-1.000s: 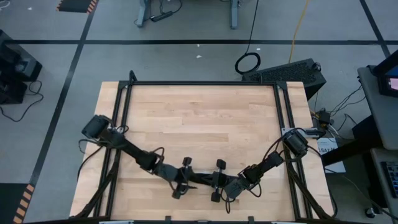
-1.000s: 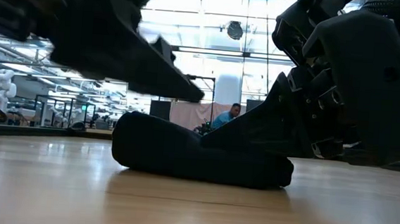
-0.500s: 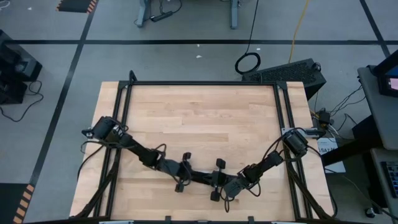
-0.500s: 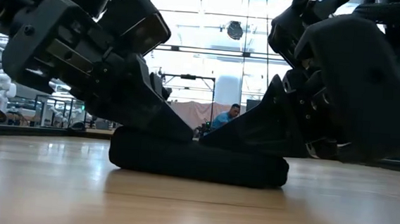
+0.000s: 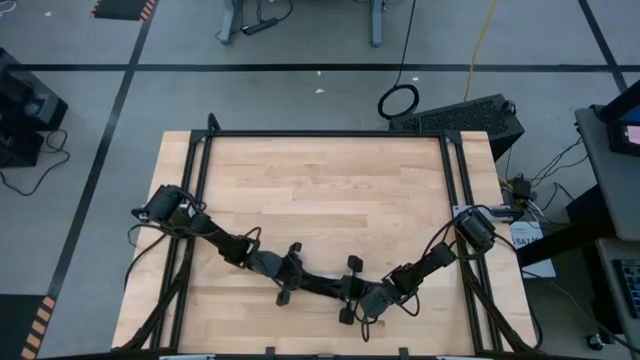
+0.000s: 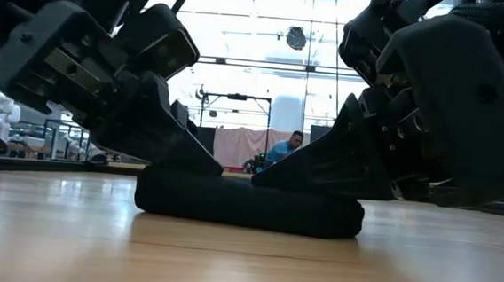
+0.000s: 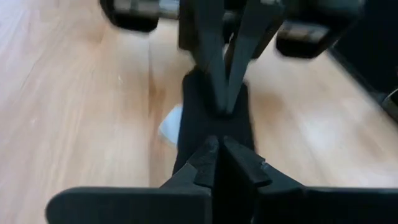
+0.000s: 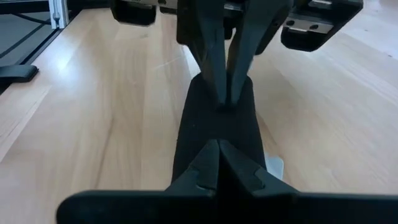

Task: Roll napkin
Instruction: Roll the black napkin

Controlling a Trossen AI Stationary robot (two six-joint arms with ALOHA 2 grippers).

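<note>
On the wooden table (image 5: 330,190), my left pincer (image 6: 199,161) and right pincer (image 6: 272,173) are both shut near the middle of the rolled black napkin (image 6: 247,207).

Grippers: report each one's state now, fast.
Left tool: shut on the napkin.
Right tool: shut on the napkin near its middle.

tabletop (image 5: 330,180) bare beyond napkin (image 6: 247,207), both arms crowding it
</note>
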